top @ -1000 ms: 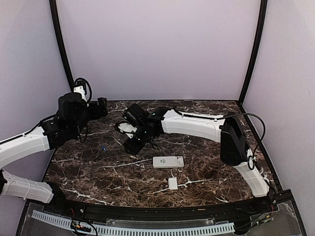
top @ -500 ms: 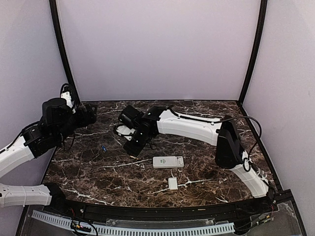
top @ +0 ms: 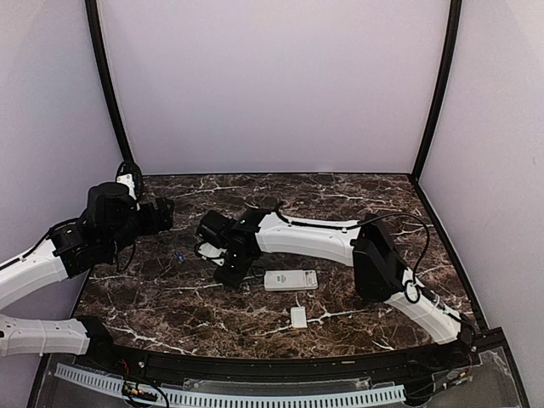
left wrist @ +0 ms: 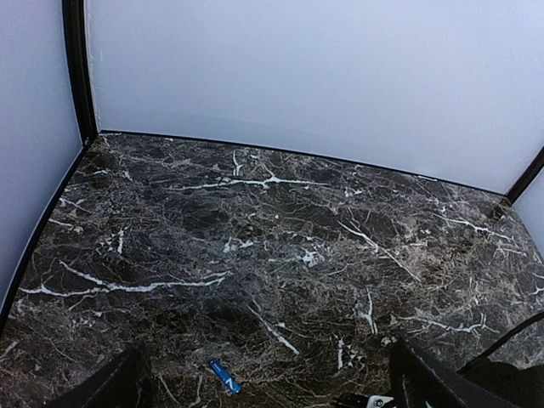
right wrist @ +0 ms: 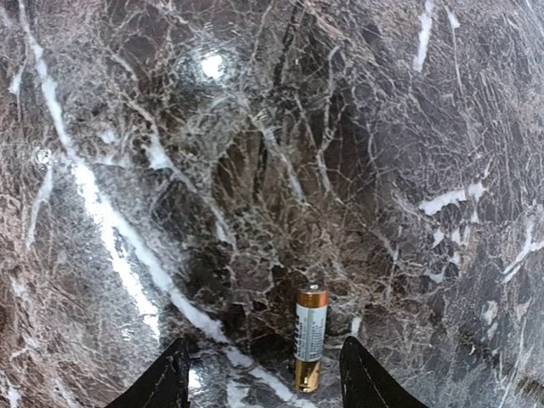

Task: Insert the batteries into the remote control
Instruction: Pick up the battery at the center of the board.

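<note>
The white remote control (top: 291, 280) lies flat near the table's middle. The bluish battery (top: 180, 257) lies on the marble to its left and also shows in the left wrist view (left wrist: 224, 377). The pale tan battery (right wrist: 309, 338) lies between my right gripper's open fingers (right wrist: 371, 381), nearer the right one. In the top view it is hidden under that gripper. My right gripper (top: 229, 274) points down at the table just left of the remote. My left gripper (top: 161, 212) is open and empty, held above and behind the bluish battery.
A small flat white cover (top: 298, 317) lies in front of the remote. Dark marble table (top: 357, 297) with black corner posts and pale walls at the back and sides. The right arm's white links (top: 314, 238) stretch across the table's middle.
My right gripper has moved nearer and down toward the table, ending over the tan battery beside the remote. My left arm has swung left, then settled a little lower and nearer.
</note>
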Robot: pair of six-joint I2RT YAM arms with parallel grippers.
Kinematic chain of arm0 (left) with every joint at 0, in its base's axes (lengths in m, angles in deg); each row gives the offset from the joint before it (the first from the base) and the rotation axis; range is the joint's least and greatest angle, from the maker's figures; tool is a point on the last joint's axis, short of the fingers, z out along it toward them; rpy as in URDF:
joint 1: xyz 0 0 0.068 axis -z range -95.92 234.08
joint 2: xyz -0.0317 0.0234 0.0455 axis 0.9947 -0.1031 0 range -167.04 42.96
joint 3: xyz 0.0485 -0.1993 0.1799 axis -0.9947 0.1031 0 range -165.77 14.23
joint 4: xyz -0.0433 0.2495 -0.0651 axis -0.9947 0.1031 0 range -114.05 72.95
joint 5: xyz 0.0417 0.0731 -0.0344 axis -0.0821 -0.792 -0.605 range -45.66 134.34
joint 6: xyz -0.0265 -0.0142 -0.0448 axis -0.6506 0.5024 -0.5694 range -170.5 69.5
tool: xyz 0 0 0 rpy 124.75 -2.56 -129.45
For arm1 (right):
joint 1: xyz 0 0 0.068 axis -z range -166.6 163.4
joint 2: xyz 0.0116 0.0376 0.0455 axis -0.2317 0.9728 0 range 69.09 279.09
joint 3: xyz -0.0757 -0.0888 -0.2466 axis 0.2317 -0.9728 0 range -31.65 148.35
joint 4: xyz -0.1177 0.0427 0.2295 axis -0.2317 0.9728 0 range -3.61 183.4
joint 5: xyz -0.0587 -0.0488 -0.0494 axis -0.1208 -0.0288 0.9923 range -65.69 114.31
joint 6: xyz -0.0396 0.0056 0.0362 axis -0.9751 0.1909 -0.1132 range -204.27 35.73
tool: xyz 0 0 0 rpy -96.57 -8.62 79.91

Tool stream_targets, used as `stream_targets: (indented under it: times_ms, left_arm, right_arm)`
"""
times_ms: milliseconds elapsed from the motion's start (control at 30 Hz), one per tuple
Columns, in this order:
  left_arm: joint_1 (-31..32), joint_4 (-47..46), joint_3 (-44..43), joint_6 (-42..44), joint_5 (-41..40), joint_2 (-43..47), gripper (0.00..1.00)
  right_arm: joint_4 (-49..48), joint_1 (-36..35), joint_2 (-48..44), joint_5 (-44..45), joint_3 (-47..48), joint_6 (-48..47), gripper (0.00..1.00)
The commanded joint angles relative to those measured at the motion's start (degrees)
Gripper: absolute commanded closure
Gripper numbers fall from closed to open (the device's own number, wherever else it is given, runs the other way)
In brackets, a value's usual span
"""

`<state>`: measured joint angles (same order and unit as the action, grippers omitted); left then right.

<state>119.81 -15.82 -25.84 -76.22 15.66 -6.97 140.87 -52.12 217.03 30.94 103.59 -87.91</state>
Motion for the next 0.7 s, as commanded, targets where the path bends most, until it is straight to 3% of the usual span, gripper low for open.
stream_targets:
  times_ms: [0, 300, 467, 667]
  left_arm:
    - [-0.5, -1.9, 0.6, 2.2, 1.4, -1.3, 0.03]
    - [-0.5, -4.7, 1.8, 1.2, 3.3, -1.5, 0.03]
    - [-0.5, -4.8, 2.0, 0.8, 2.8, -1.1, 0.03]
    - [-0.5, -4.9, 2.3, 0.7, 3.0, -0.6, 0.03]
  right_arm:
    - [0.6, 0.3, 1.1, 3.5, 2.5, -1.0, 0.43]
    - [0.0, 2.4, 2.0, -5.0, 0.9, 1.7, 0.55]
    - [-0.5, 2.7, 2.7, -3.7, 1.0, 2.6, 0.72]
    - [-0.6, 2.6, 2.1, -3.1, -1.0, 5.4, 0.77]
